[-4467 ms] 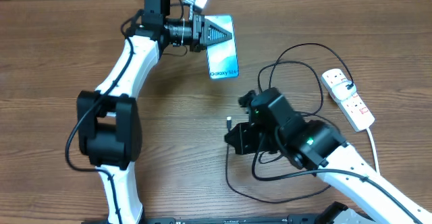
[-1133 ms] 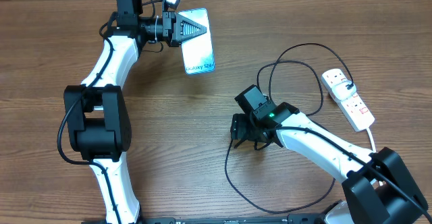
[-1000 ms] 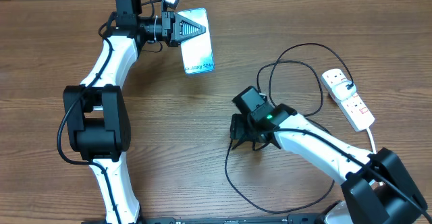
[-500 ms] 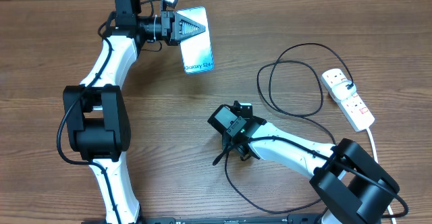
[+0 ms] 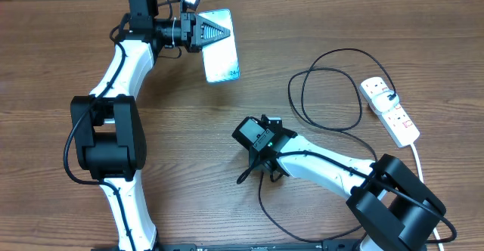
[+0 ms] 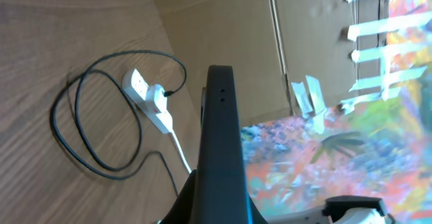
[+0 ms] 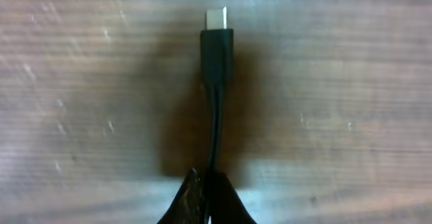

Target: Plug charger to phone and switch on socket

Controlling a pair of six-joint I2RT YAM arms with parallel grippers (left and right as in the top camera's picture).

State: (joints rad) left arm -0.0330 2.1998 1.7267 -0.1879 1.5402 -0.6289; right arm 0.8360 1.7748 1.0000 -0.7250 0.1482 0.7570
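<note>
My left gripper is shut on the phone and holds it raised at the back left, its light blue screen tilted. In the left wrist view the phone shows edge-on as a dark bar. My right gripper is shut on the charger cable just behind its black connector tip, low over the table centre. The right wrist view shows the tip with its metal plug pointing away from my fingers. The cable loops back to the white socket strip at the right.
The charger's plug sits in the strip's far outlet. The strip's white cord runs toward the front right. A slack run of cable curves along the front of the table. Cardboard walls stand behind the table.
Over the last second my right gripper closed on the charger cable. The phone stayed still in my left gripper; its printed text now shows less.
</note>
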